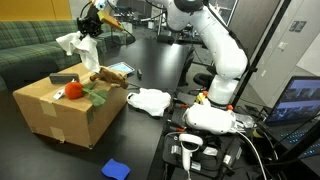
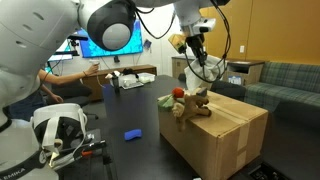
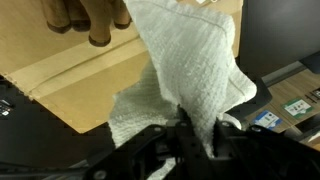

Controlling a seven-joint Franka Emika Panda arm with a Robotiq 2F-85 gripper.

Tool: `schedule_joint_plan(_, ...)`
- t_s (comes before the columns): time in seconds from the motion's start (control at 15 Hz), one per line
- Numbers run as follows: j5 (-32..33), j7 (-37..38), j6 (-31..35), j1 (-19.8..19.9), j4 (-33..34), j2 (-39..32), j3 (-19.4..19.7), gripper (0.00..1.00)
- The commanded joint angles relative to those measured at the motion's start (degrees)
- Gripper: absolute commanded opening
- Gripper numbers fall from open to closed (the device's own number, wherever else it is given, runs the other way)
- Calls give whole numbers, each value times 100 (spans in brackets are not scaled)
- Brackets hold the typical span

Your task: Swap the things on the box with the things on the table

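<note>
The brown cardboard box [image 1: 55,112] [image 2: 225,132] stands on the black table [image 1: 165,70]. On its top lie a brown plush toy [image 1: 106,78] [image 2: 195,103], a red thing [image 1: 73,91] [image 2: 178,93], a green thing [image 1: 96,97] and a small grey thing [image 1: 62,78]. My gripper [image 1: 90,27] [image 3: 198,130] hangs above the box's far edge, shut on a white cloth [image 1: 70,44] [image 3: 190,65] that dangles from the jaws. In the wrist view the box top [image 3: 80,85] and the toy [image 3: 85,15] lie below the cloth.
A second white cloth [image 1: 150,100] lies on the table beside the box. A blue flat thing [image 1: 116,168] [image 2: 131,132] lies near the table's front. A tablet-like object [image 1: 118,68] sits behind the box. A green sofa [image 1: 30,45] stands beyond the table.
</note>
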State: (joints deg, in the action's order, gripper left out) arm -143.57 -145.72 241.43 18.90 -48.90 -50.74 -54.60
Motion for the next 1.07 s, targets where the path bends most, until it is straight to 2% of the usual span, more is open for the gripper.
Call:
schedule_joint_plan(0.0, -4, -159, 262, -355, 944, -349, 266, 5)
schedule_joint_plan(0.53, -26, -106, 249, -469, 1386, -742, 578, 5)
schedule_joint_plan(0.6, -52, -111, 249, -448, 1367, -763, 593, 41)
schedule_joint_plan(0.67, -59, -130, 247, -436, 1381, -794, 592, 44)
schedule_joint_plan(1.0, -62, -309, 243, -367, 1383, -829, 498, 81)
